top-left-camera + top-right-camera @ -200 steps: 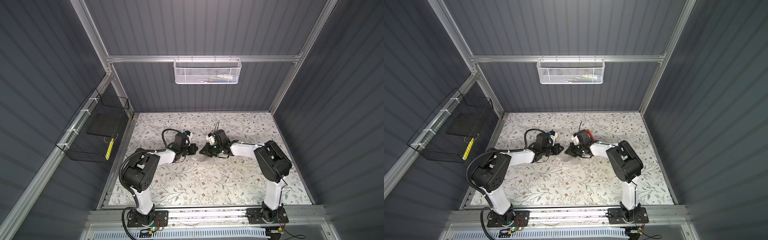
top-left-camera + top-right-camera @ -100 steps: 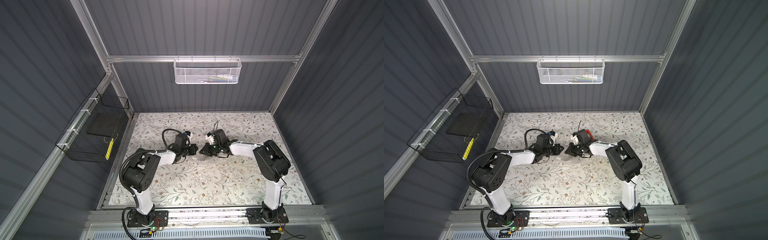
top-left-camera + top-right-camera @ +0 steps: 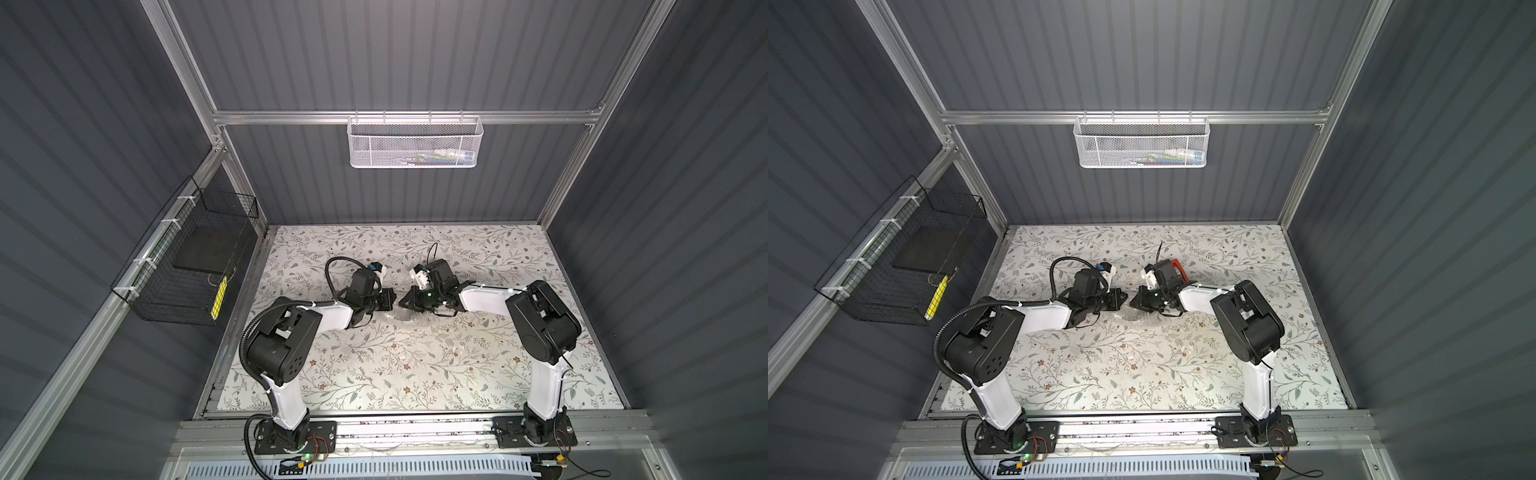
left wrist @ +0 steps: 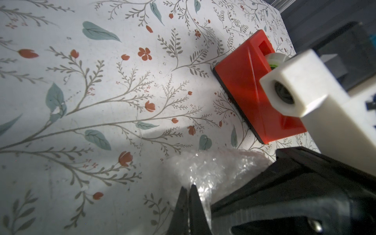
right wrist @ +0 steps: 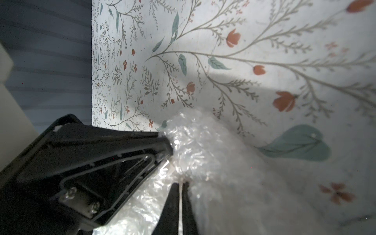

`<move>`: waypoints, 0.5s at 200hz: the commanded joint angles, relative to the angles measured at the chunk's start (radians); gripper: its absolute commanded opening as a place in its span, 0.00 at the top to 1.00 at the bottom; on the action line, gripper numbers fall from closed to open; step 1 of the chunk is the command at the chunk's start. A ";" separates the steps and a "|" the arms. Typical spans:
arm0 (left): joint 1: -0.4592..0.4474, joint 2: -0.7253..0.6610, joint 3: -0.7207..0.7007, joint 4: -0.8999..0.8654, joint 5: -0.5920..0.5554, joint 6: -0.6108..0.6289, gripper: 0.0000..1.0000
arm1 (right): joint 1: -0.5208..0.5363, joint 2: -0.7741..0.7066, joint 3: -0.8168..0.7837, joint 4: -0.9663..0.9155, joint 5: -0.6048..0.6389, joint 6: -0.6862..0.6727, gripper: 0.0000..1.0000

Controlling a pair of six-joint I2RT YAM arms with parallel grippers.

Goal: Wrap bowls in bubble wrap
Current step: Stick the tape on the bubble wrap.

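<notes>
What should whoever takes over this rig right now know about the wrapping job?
The left end effector is shut, tips against the bunched bubble wrap; whether it pinches any is unclear.
The right end effector is shut on a fold of the wrap.
Both meet mid-table; the red tape dispenser stands behind the right wrist.
The bowl shows in no view, possibly under the bunch.
Done: wrap gathered into a bunch.
Left: confirm the bowl is covered, then close the wrap.
</notes>
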 commanded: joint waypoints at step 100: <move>-0.007 -0.026 -0.012 -0.098 -0.040 0.048 0.67 | 0.017 -0.105 -0.081 -0.044 -0.029 -0.033 0.88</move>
